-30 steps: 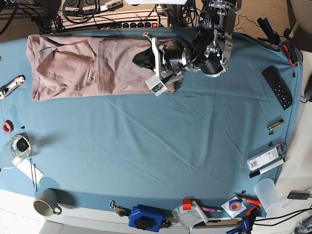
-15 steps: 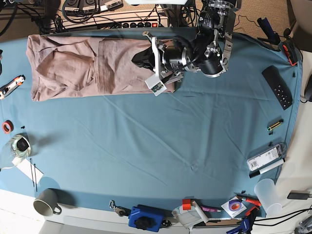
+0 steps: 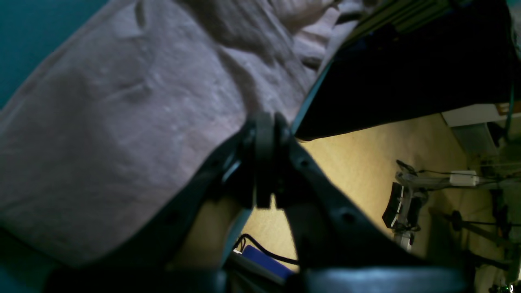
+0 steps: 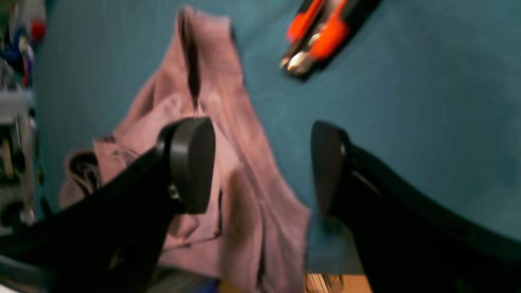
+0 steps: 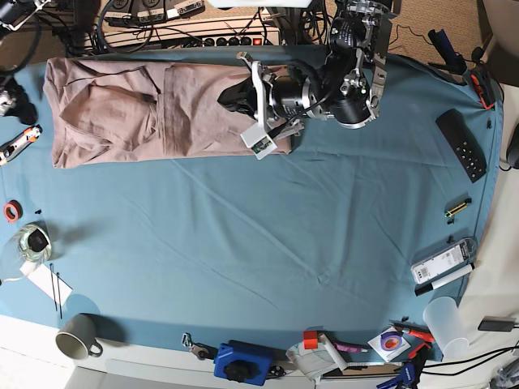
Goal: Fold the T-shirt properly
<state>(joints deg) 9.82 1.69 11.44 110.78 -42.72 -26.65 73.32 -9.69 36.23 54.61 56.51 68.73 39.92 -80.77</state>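
The T-shirt (image 5: 138,109) lies folded into a long mauve strip along the far edge of the teal table cloth (image 5: 268,243). My left gripper (image 5: 237,96) rests over the shirt's right end. In the left wrist view its fingertips (image 3: 264,122) are pressed together above the T-shirt (image 3: 122,122); I cannot see any fabric pinched between them. My right gripper (image 4: 258,167) hangs open above the other end of the T-shirt (image 4: 244,211), with nothing between its pads (image 4: 191,162). In the base view only a dark part of the right arm (image 5: 10,99) shows at the left edge.
An orange-and-black cutter (image 4: 321,32) (image 5: 18,142) lies just left of the shirt. Cables and a power strip (image 5: 203,32) run behind the far edge. A remote (image 5: 461,144), a mug (image 5: 77,336), a plastic cup (image 5: 446,324) and small tools line the other edges.
A dark part of the right arm has come into sight at the base view's left edge, beside the shirt's left end. The left arm has barely shifted.
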